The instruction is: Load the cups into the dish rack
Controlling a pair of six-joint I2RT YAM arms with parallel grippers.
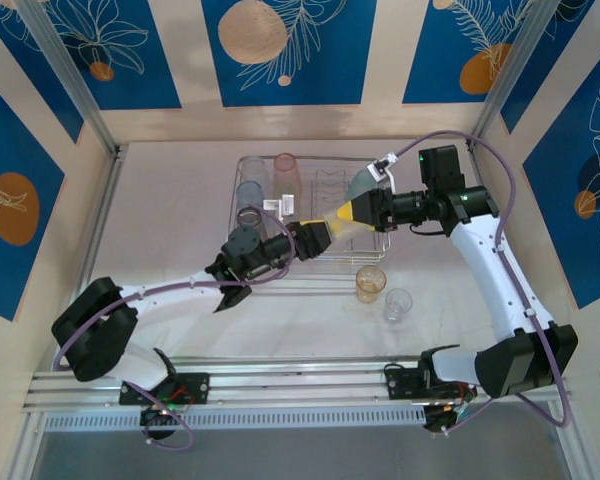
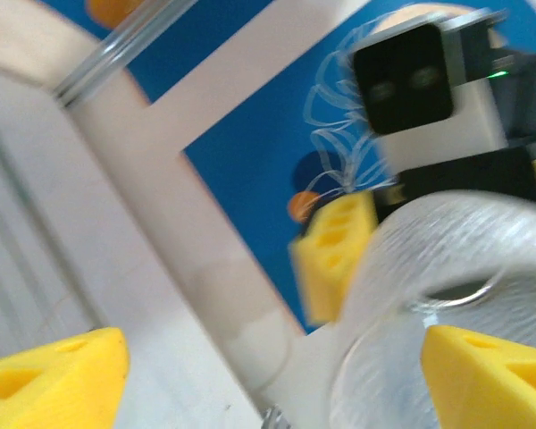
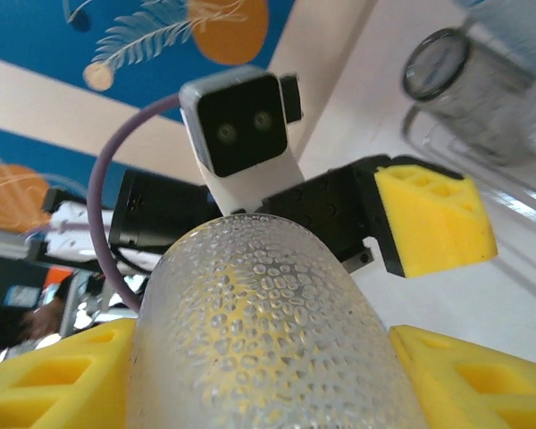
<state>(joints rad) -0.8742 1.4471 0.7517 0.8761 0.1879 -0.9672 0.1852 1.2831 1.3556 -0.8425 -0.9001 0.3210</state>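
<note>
My right gripper (image 3: 268, 384) is shut on a clear dimpled cup (image 3: 268, 313), which sits between its two yellow fingers. My left gripper (image 2: 272, 375) faces it, open, and the same cup (image 2: 429, 295) lies against the inner side of its right finger (image 2: 491, 375). The two grippers, left (image 1: 320, 238) and right (image 1: 342, 213), meet tip to tip over the near side of the dish rack (image 1: 380, 245). A pink cup (image 1: 286, 170), a bluish cup (image 1: 250, 193) and a smoky grey cup (image 1: 250, 218) stand in the rack's left part.
An amber cup (image 1: 370, 284) and a clear cup (image 1: 397, 304) stand on the table in front of the rack. The grey cup (image 3: 464, 89) appears at the upper right of the right wrist view. Walls enclose the table at the back and both sides.
</note>
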